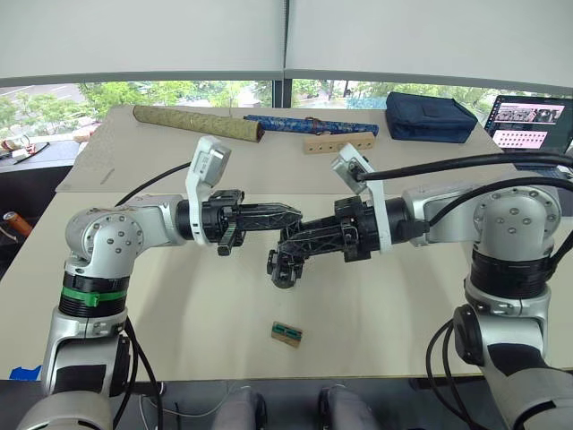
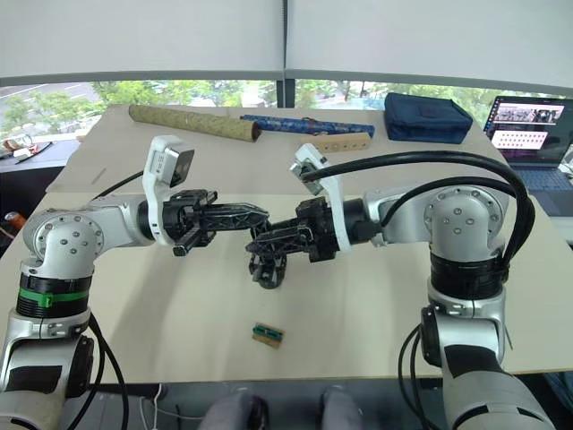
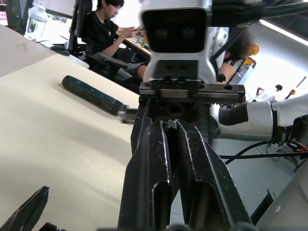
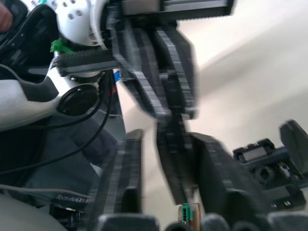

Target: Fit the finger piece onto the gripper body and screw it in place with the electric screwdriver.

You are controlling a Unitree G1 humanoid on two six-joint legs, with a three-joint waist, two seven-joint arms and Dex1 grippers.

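Observation:
My left gripper (image 1: 294,215) reaches in from the left. It is shut on a slim black finger piece (image 4: 174,163) that sticks out past its tips. That piece hangs between the two spread fingers of my right gripper (image 1: 288,245), which is open around it above the table's middle. The chunky black gripper body (image 1: 283,269) sits on the table, well below the right fingertips (image 4: 219,173). In the left wrist view the dark electric screwdriver (image 3: 91,94) lies flat on the table beyond both grippers, its metal bit toward them.
An olive-green roll (image 1: 197,123), a blue patterned roll (image 1: 309,124) and a wooden block with holes (image 1: 338,143) lie at the back. A navy pouch (image 1: 430,116) and a laptop (image 1: 533,121) are at the back right. A small green part (image 1: 286,334) lies near the front edge. A person (image 3: 108,24) sits beyond the table.

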